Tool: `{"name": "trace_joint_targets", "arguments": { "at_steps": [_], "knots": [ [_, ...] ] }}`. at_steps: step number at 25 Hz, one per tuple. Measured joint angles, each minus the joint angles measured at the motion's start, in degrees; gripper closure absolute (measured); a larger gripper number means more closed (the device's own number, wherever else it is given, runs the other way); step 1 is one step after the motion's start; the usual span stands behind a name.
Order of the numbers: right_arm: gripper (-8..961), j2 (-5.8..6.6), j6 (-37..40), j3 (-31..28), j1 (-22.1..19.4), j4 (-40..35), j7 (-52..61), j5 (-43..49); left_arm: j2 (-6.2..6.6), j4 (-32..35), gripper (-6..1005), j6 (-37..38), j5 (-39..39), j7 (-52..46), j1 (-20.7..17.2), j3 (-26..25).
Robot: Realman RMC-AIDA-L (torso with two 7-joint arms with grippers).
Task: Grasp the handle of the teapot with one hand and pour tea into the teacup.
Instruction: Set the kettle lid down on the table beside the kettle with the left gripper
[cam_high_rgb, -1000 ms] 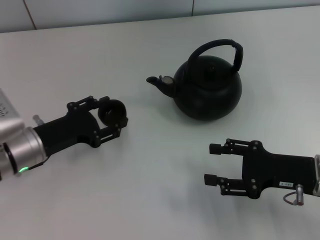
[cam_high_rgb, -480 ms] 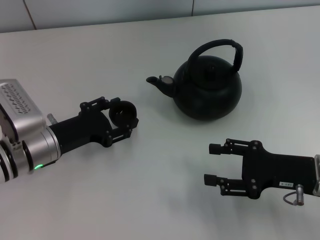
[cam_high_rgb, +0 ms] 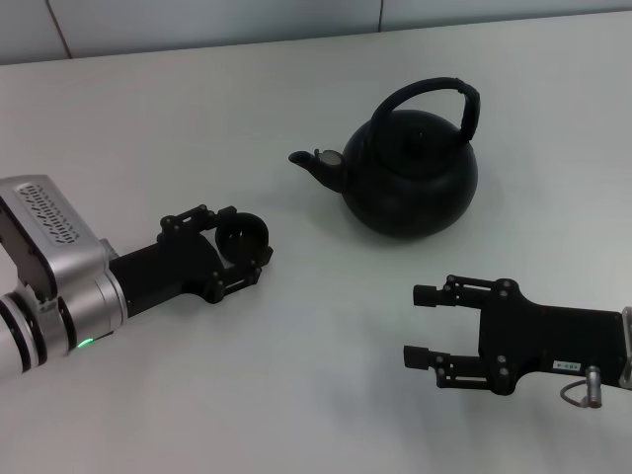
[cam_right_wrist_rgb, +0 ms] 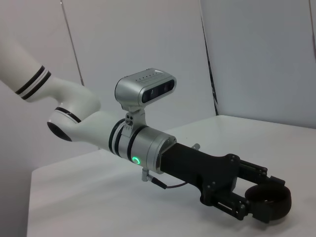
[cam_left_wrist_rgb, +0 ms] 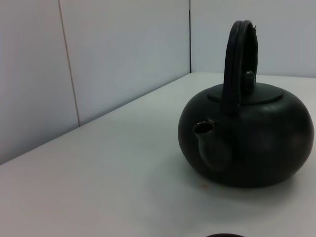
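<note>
Teacup placement looks like the step in hand: our left gripper is clamped around the tiny dark cup, low over the table on the left side, short of the spout. In the right wrist view the cup sits between the fingers at about table height, though we cannot tell whether it touches the surface.

To do this well, we judge the cup should stand upright near the spout but not under it, with room for the pot to tip; we should let go only once it rests flat, then back straight away so the fingers do not drag it.

Right of centre stands the teapot, upright, spout toward the cup, its arched handle free and untouched; the left wrist view shows the handle edge-on above the lid.

Farthest right, our right gripper waits near the table's front edge with its jaws spread and holding nothing, well apart from the pot. No tea is visible.
</note>
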State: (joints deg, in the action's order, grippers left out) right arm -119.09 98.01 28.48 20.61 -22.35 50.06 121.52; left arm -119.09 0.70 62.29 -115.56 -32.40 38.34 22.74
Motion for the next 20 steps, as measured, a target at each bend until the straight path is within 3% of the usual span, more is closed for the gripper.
{"name": "trace_joint_targets", "arguments": {
  "at_steps": [20],
  "knots": [
    [265, 0.00, 0.1, 0.0, -0.1, 0.0, 0.0, -0.1, 0.00, -1.8, 206, -0.9, 0.0, 2.4, 0.1, -1.7]
  ]
}}
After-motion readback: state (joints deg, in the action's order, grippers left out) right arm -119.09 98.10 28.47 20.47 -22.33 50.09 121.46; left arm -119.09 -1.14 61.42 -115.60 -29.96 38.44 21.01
